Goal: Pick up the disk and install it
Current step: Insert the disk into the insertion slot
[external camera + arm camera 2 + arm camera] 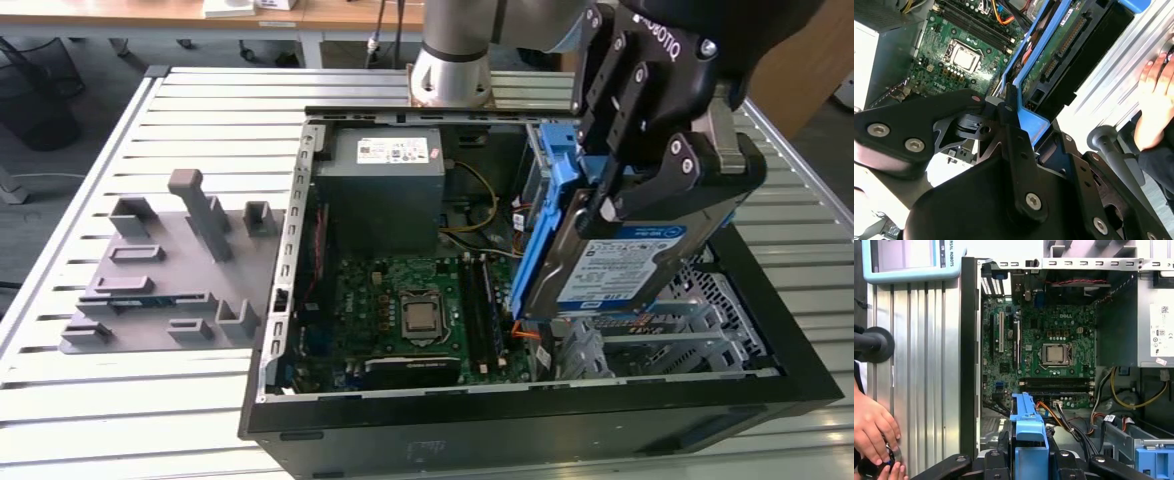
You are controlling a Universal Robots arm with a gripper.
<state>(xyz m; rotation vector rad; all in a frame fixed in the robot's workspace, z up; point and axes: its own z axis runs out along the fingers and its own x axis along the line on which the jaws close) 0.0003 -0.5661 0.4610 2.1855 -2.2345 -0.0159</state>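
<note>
Pickup's done imo. On the bench (pixel 134 420) sits the open PC case (pixel 534 435), with the gripper (pixel 667 190) over one end of it, jaws clamped on the disk (pixel 621 265). Disk's lower end dips inside the case but isn't seated afaict, so install's still left. It stands on edge, long axis steeply tilted, low end pointing down into the case.

The arm (pixel 449 62) is a smooth, round tube of silver-grey colour. Its pincer (pixel 651 200) is matt black and built from flat hinged links, with white lettering on the body. The second wrist view shows round silver screws (pixel 878 130) in these links.
</note>
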